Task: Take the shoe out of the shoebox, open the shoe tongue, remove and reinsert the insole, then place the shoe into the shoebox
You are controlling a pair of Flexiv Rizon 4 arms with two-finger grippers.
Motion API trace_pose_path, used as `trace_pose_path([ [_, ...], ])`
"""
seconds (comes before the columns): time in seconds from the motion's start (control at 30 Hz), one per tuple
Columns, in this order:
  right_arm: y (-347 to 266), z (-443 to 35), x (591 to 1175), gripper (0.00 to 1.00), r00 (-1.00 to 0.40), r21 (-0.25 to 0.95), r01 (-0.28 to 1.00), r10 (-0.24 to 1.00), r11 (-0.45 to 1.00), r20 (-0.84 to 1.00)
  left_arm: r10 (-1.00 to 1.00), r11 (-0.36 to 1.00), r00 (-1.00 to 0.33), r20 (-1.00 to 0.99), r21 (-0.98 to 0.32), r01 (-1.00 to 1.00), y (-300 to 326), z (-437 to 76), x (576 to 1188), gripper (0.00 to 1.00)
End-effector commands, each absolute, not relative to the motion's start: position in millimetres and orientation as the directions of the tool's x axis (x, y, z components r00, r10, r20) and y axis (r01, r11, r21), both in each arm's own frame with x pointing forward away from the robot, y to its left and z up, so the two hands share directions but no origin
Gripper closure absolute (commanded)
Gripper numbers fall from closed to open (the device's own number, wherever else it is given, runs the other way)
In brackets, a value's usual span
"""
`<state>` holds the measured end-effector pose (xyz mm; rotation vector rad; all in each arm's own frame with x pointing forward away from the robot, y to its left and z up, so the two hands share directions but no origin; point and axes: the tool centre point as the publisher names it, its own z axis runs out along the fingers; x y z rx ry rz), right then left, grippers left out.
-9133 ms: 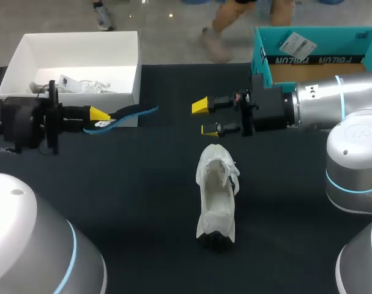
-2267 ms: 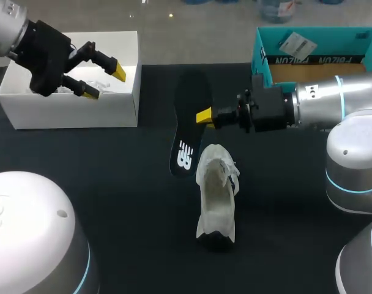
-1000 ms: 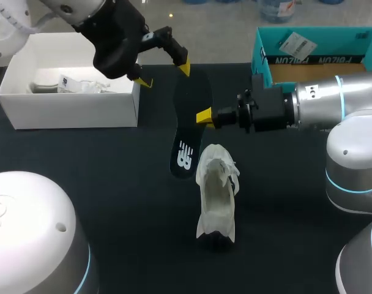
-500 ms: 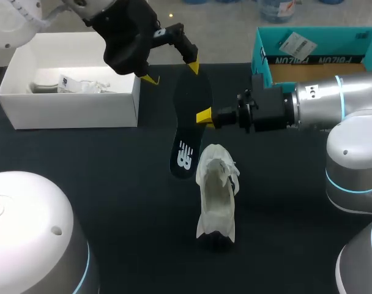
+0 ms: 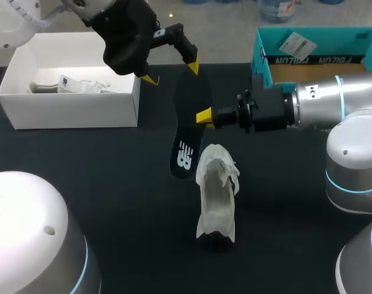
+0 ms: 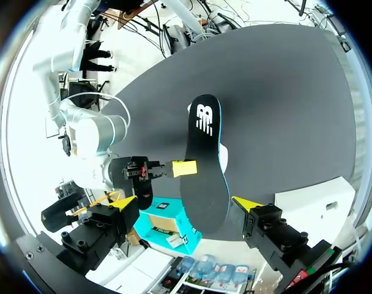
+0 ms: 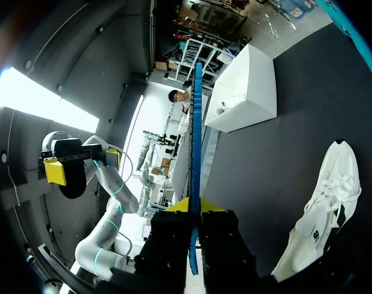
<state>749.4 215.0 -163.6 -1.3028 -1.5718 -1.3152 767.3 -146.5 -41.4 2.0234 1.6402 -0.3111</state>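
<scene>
Over the middle of the table, your right gripper (image 5: 204, 116) is clamping the black insole (image 5: 191, 101) by one long edge, about halfway along, and is holding it up with the logo end hanging just beside the open collar of the white shoe (image 5: 216, 196), which is lying on the table well apart from the white shoebox (image 5: 76, 110). Your left gripper (image 5: 171, 72) is hovering at the insole's other end with its fingers spread wide. In the left wrist view the two yellow tips are standing on either side of that end, and neither looks to be pressing on it. I am reading this as the handover before reinsertion, so you are aiming for a second hold. Be bringing the left fingers in across the insole's width, a little back from the very tip, and be squeezing gently, since a sheet this thin is likely going to buckle. Be keeping the right clamp on until the left one is gripping firmly. The broader end, which I am taking for the forefoot, is the one at your left gripper, so you are probably needing to turn that end toward the shoe's opening before feeding it in
</scene>
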Motion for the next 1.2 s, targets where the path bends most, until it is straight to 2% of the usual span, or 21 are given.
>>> trace_pose_path([
  [0.03,214.9,-164.6,748.3,1.00,-0.250,0.264,0.964,0.258,-0.024,0.933,0.844,-0.137,0.243,-0.479,0.245,0.960,-146.5,-41.8,767.3,0.00],
  [0.33,199.5,-170.4,740.8,1.00,-0.234,0.253,0.967,0.255,-0.043,0.938,0.844,-0.137,0.243,-0.479,0.245,0.960,-146.5,-41.8,767.3,0.00],
  [0.97,206.6,-165.5,742.9,1.00,-0.235,0.249,0.968,0.257,-0.023,0.937,0.844,-0.137,0.243,-0.479,0.245,0.960,-146.5,-41.8,767.3,0.00],
  [1.07,206.6,-165.5,742.9,1.00,-0.235,0.249,0.968,0.257,-0.023,0.937,0.728,-0.110,0.240,-0.642,0.237,0.965,-132.0,-49.4,766.2,0.00],
  [1.2,206.6,-165.5,742.9,1.00,-0.235,0.249,0.968,0.257,-0.023,0.937,0.626,-0.068,0.232,-0.744,0.244,0.967,-113.8,-65.4,762.0,0.00],
])
